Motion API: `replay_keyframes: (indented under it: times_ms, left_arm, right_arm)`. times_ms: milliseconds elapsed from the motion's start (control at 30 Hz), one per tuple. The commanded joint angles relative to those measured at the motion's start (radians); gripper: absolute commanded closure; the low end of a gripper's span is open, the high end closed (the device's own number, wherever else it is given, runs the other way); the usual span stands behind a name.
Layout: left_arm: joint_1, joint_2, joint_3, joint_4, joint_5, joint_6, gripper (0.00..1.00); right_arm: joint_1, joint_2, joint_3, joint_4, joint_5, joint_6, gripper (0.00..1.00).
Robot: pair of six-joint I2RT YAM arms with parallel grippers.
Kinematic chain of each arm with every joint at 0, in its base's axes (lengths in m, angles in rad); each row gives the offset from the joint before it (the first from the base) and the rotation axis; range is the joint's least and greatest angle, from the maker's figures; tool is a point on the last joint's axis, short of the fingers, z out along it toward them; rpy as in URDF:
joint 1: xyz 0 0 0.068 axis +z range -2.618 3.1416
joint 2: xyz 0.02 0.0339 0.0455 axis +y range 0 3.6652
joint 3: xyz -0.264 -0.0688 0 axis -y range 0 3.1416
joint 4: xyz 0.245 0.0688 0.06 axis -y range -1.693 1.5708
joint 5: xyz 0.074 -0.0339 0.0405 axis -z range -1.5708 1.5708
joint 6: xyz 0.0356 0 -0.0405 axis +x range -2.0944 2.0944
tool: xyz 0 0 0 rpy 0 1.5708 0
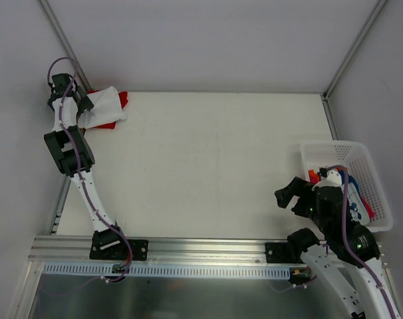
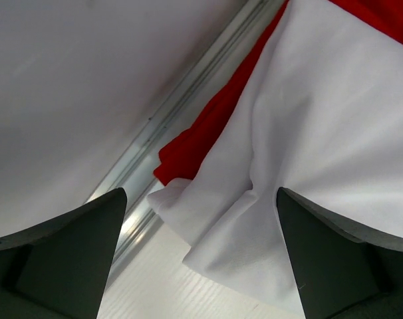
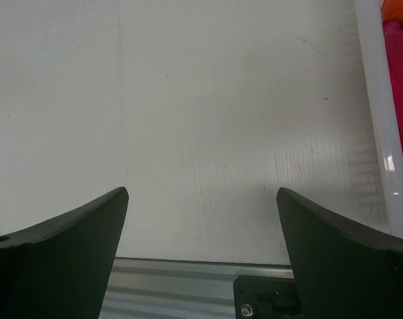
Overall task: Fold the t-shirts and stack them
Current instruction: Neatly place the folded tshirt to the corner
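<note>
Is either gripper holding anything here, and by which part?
Nothing is held. The left gripper is open over the white t-shirt; the right gripper is open too.

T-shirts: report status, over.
Left jaws open over white t-shirt, stacked on red t-shirt, far-left corner. Right jaws open, empty, beside basket. More shirts in basket. Nothing obstructing.

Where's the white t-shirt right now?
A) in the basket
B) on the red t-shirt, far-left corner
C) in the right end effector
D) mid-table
B: the top view shows the white t-shirt draped over the red t-shirt in the far-left corner.
</note>
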Motion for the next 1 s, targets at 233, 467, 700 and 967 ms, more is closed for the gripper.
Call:
replay_keyframes:
  times_ms: [233,467,700,967]
  left_arm:
    - [0.029,-0.205,-0.024,0.053,-0.346,-0.007,0.03]
    - [0.005,-0.205,0.030,0.104,-0.031,-0.039,0.02]
    - [-0.003,-0.186,0.033,0.219,0.386,-0.104,0.01]
    - [-0.043,-0.129,-0.237,1.000,1.126,-0.814,0.01]
  right_arm:
    - [0.004,-0.037,-0.010,0.020,-0.040,-0.021,0.00]
    - [0.005,-0.066,-0.016,0.028,-0.057,-0.028,0.01]
    - [0.004,-0.069,-0.019,0.032,-0.061,-0.032,0.01]
    - [0.004,-0.057,-0.015,0.038,-0.055,-0.031,0.01]
